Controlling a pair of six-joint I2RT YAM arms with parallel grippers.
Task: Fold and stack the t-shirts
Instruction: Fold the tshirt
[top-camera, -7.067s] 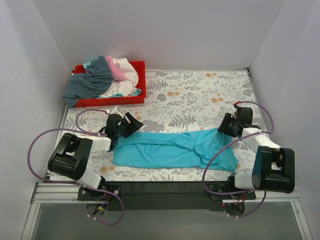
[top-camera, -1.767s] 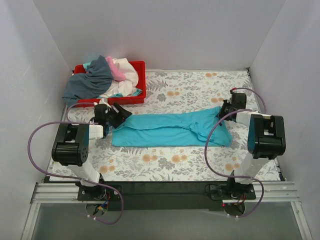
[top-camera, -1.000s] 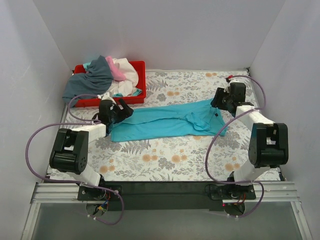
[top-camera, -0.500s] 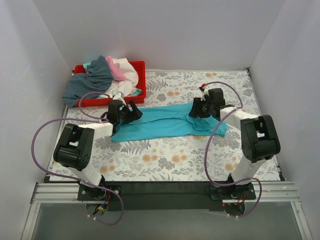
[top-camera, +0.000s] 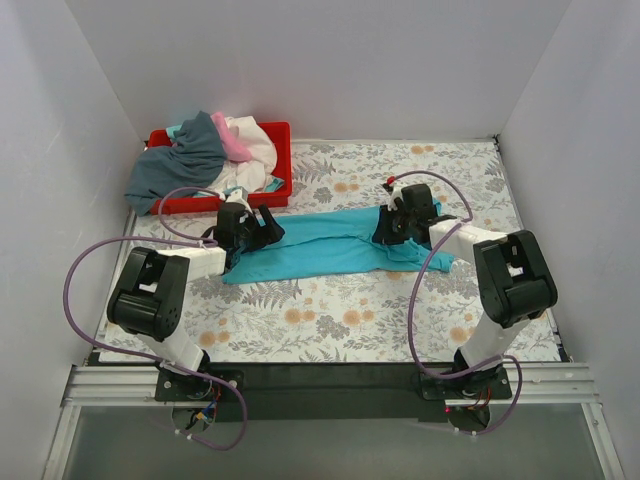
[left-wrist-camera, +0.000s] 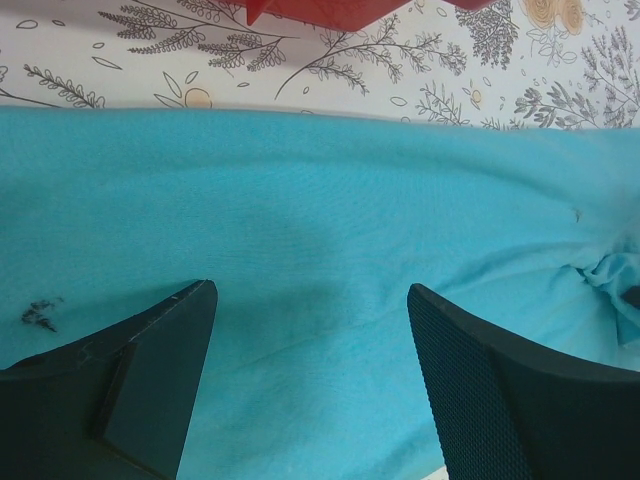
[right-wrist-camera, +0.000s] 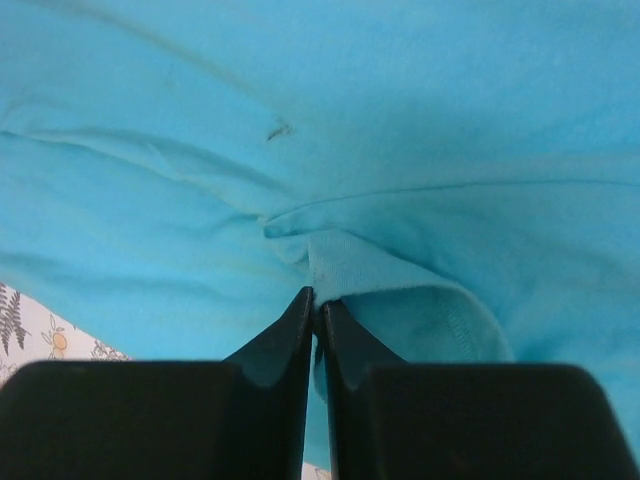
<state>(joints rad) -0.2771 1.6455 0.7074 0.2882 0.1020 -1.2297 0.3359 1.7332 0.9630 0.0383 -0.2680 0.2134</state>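
The turquoise t-shirt (top-camera: 320, 248) lies stretched across the middle of the floral table as a long band. My left gripper (top-camera: 262, 226) is open over its left end; the cloth (left-wrist-camera: 320, 220) fills that wrist view between the spread fingers (left-wrist-camera: 470, 380). My right gripper (top-camera: 388, 226) is shut on a fold of the turquoise shirt (right-wrist-camera: 380, 280) near its right end, the hem bunched at the fingertips. The other t-shirts, slate grey (top-camera: 185, 160), white (top-camera: 252, 150) and pink (top-camera: 236, 146), lie heaped in the red tray.
The red plastic tray (top-camera: 282, 150) stands at the back left, its edge showing in the left wrist view (left-wrist-camera: 330, 10). White walls close in the table on three sides. Purple cables loop beside both arms.
Both arms carried the turquoise shirt from the near edge toward the table's middle. My right gripper has moved leftward over the shirt. The left gripper has shifted slightly right.
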